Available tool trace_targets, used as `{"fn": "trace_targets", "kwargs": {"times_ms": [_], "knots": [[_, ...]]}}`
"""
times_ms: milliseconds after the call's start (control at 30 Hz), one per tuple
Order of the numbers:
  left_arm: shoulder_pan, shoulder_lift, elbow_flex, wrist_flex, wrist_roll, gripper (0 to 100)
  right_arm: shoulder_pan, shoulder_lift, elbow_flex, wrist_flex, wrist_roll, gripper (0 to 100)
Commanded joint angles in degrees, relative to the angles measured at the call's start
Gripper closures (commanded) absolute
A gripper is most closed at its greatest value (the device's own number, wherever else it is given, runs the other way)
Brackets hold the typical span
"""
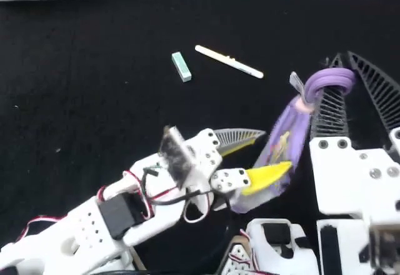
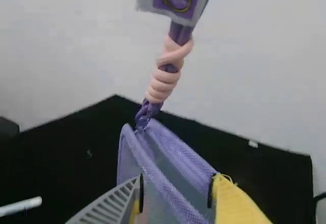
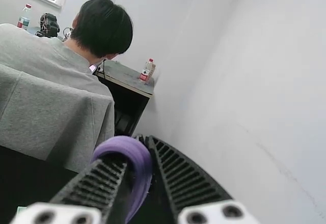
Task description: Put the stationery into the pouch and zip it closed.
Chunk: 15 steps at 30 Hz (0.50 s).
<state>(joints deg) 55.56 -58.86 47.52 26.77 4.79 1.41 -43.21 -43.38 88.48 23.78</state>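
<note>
So the black table (image 1: 75,69) takes up pretty much the whole high view. The white left arm comes in from the near left corner, the right arm sits at the near right, and the two are well apart except around the pouch.

The pouch (image 1: 287,131) is up off the table, a purple mesh one, hanging on a slant between the two arms. The left gripper (image 1: 276,150) is opening around the lower end of it. There's a grey finger on one side and a yellow finger on the other with the mesh loose in between, and from the left wrist view you can see both fingers standing open at the pouch's sides. The top end narrows into a purple strap (image 1: 331,78), and that loop is caught in the right gripper (image 1: 344,55). Its black ribbed fingers come together at the tips with the strap wedged just below them.

The stationery is still lying out on the table, toward the far side. There's a pale pen (image 1: 229,61) lying at an angle, with a small green eraser (image 1: 181,66) just beside it on the left, not touching.

Smallest bit is a little tag (image 1: 297,82) hanging off the strap right by the loop.
</note>
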Motion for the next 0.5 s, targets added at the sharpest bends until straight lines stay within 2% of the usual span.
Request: {"fn": "trace_targets", "kwargs": {"times_ms": [0,167,233,333,467], "knots": [[0.6,-0.5,-15.3,12.8,0.9,76,0.4,-0.3,0.0,-1.2,-0.1,98.8],[0.0,-3.8,-26.2,22.3,0.5,76,0.4,-0.3,0.0,-1.2,-0.4,98.8],[-2.6,-7.7,-29.1,24.6,0.8,76,0.4,-0.2,0.1,-1.3,-0.5,98.8],[-9.4,-14.9,-31.0,25.4,0.9,76,0.4,0.1,0.4,-1.4,-0.6,98.8],[-24.3,-24.4,-28.4,28.3,0.9,76,-5.9,0.1,0.4,-1.4,-2.3,98.8]]}}
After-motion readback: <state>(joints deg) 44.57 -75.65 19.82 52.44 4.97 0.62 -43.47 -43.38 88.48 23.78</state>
